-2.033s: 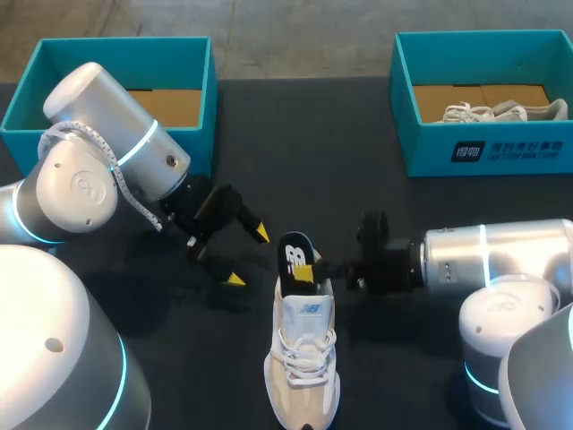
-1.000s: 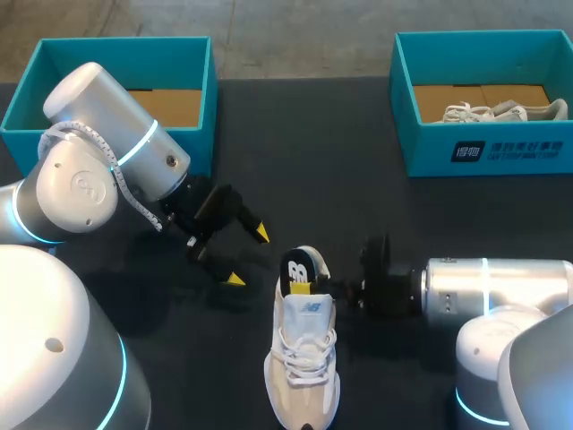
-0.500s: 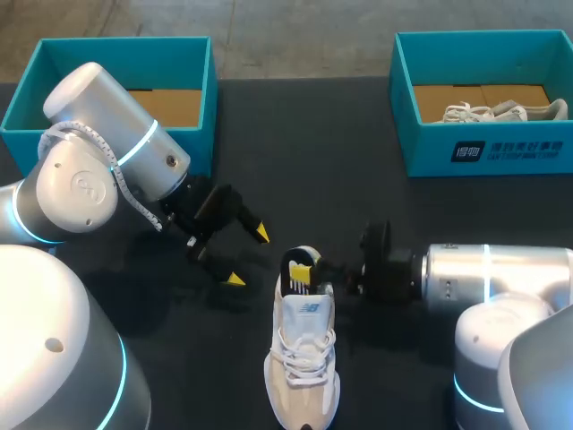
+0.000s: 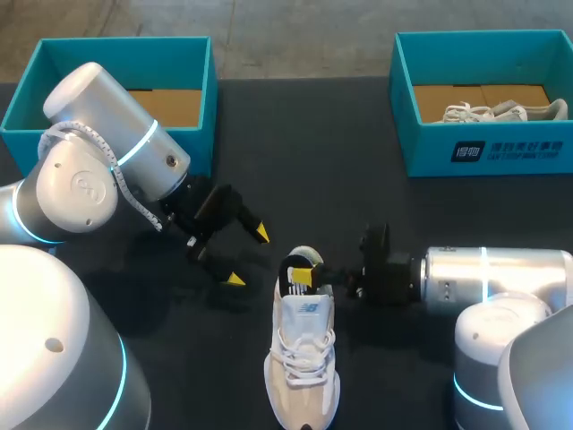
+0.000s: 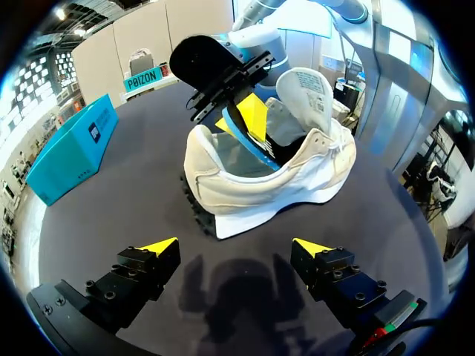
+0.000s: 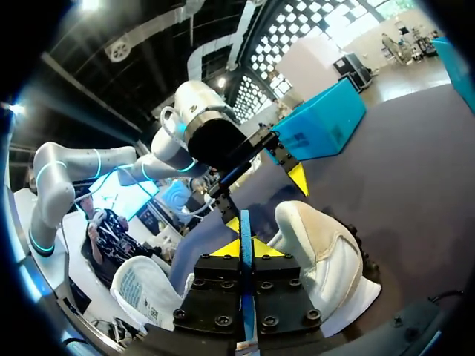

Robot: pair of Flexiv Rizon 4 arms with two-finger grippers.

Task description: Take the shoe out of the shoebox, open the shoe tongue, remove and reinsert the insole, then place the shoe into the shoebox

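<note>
Right tool (image 4: 305, 272) clamped on the insole (image 4: 295, 279) at the shoe's mouth; left tool (image 4: 248, 257) apart and holding nothing.

The right tool's yellow tips pinch the thin, blue-edged insole from both sides, holding it on edge with its lower end down inside the heel opening of the shoe (image 4: 304, 358). The pale shoe stands on its sole on the dark worktop (image 4: 295, 152) between the two arms, out of any box, its heel pointing at the far edge. Its tongue (image 5: 304, 89) is lifted up. The left tool hangs just beside the heel, not touching it, fingers spread wide. Well apart at the far edge, the left shoebox (image 4: 116, 49) sits behind the left arm. The right shoebox (image 4: 483, 152) holds a second shoe (image 4: 488, 112).
</note>
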